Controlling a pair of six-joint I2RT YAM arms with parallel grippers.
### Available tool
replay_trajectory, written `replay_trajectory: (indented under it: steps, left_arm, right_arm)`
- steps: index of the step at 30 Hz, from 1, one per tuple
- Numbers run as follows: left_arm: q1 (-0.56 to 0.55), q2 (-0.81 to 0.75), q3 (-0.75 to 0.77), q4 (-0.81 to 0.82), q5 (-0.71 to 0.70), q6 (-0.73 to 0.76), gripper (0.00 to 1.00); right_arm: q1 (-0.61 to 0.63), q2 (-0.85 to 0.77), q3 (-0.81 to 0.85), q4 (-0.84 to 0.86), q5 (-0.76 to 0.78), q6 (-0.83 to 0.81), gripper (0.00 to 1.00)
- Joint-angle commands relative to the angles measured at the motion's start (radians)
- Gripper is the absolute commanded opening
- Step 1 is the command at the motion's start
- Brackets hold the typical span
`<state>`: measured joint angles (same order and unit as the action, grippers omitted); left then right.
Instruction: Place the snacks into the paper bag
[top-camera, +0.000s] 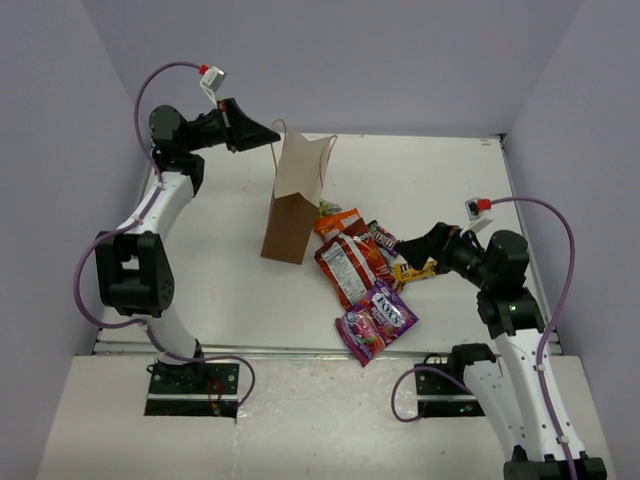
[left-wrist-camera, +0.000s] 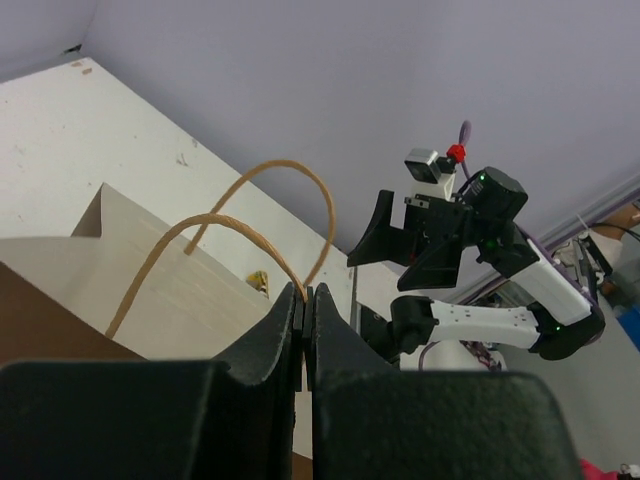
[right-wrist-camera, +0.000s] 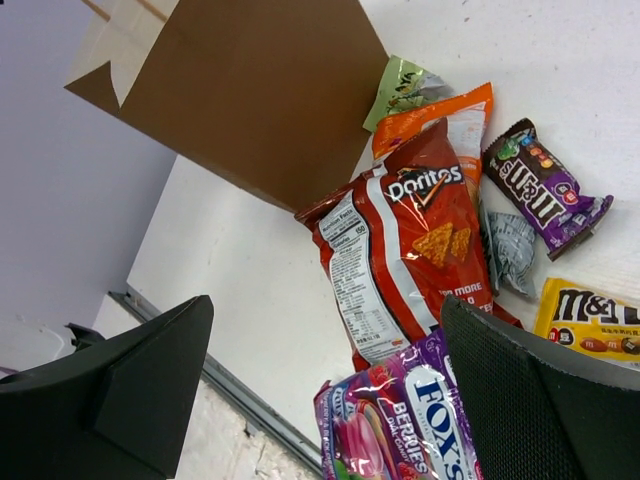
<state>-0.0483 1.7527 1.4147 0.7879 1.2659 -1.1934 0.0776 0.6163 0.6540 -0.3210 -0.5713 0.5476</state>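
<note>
A plain brown kraft paper bag (top-camera: 290, 215) is found standing upright on the white table (top-camera: 220, 290), with its twisted paper loop handles (left-wrist-camera: 285, 164) raised. The snacks are heaped just beside it on its right, all outside it. A red chip packet (right-wrist-camera: 405, 250) is marked "Doritos" and carries a white nutrition panel. A purple-pink candy packet (right-wrist-camera: 400, 425) is marked "FOX'S BERRIES". A dark purple-brown packet (right-wrist-camera: 545, 185) and a yellow packet (right-wrist-camera: 590, 320) are both marked "m&m's". An orange packet (right-wrist-camera: 445, 125) and a green packet (right-wrist-camera: 400, 85) lie nearest the bag, and their print cannot be read. The left gripper (left-wrist-camera: 305, 295) is extended over the bag top and clamped on one handle. The right gripper (right-wrist-camera: 325, 305) is held well above the table beside the heap, fingers spread wide, nothing grasped.
</note>
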Motion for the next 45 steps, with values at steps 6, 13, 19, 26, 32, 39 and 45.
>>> replay_trajectory:
  steps: [6, 13, 19, 26, 32, 39, 45]
  left_arm:
    - [0.007, 0.008, 0.055, 0.002, 0.016, 0.040, 0.33]
    - [0.045, -0.033, 0.009, -0.058, 0.007, 0.096, 0.83]
    - [0.048, -0.059, 0.035, -0.283, 0.006, 0.261, 1.00]
    - [0.117, -0.108, 0.062, -0.406, 0.006, 0.299, 1.00]
    - [0.168, -0.108, 0.084, -0.458, 0.000, 0.310, 1.00]
    - [0.215, -0.163, 0.067, -0.574, -0.062, 0.409, 1.00]
    - [0.232, -0.335, 0.124, -1.063, -0.397, 0.753, 1.00]
  right_arm:
    - [-0.001, 0.017, 0.049, 0.019, -0.007, -0.028, 0.99]
    - [-0.001, 0.022, 0.052, 0.016, -0.004, -0.029, 0.99]
    - [0.001, 0.020, 0.055, 0.007, -0.002, -0.029, 0.99]
    - [-0.001, 0.013, 0.059, -0.007, 0.002, -0.035, 0.99]
    - [0.001, 0.003, 0.064, -0.016, -0.002, -0.038, 0.99]
    - [0.001, 0.013, 0.071, -0.026, 0.010, -0.038, 0.99]
    - [0.007, 0.108, 0.098, -0.076, 0.027, -0.069, 0.99]
